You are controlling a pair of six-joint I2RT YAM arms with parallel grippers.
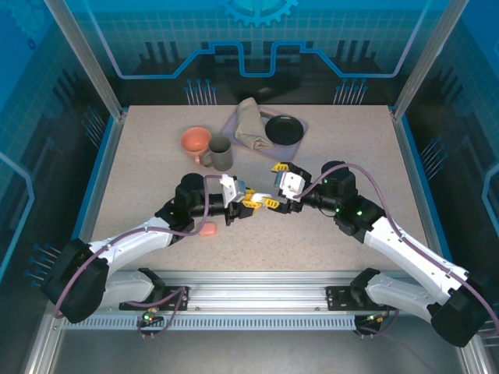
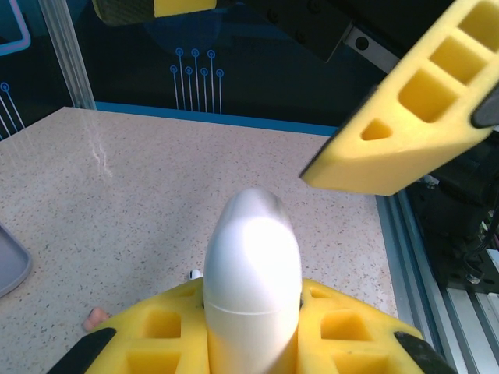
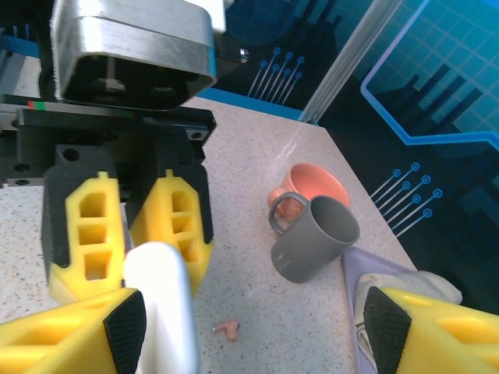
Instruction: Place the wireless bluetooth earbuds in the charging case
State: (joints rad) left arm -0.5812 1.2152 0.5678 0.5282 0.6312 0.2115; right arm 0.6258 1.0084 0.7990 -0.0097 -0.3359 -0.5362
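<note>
Blue panelled walls close in a speckled beige table [image 1: 156,171], and both arms reach from the near edge to meet over its middle. From the left, one arm runs in low with its elbow close to the surface. The left gripper [image 1: 251,201] points toward the right arm, and its yellow fingers [image 3: 183,222] are pressed onto a white charging case [image 2: 252,265]. The case is smooth, closed and pebble-shaped, it stands up out of the pads, and it is held off the table.

Opposite it, the right arm bends in from its own side. The right gripper [image 1: 273,187] faces the left one with its jaws spread wide and gripping nothing. In the right wrist view the white case sits just beside one of its yellow fingers [image 3: 70,335].

Below the two claws a tiny salmon-pink earbud [image 3: 228,329] lies loose on the table. A salmon-pink case [image 1: 207,228] rests on the table just beside the left forearm.

Further back a grey mug [image 1: 220,153] stands touching an orange mug [image 1: 195,141]; I cannot tell what is inside either. Near them, to the right, a lavender mat [image 1: 302,125] carries a black dish [image 1: 284,129] with a crumpled beige cloth [image 1: 251,125] beside it.
</note>
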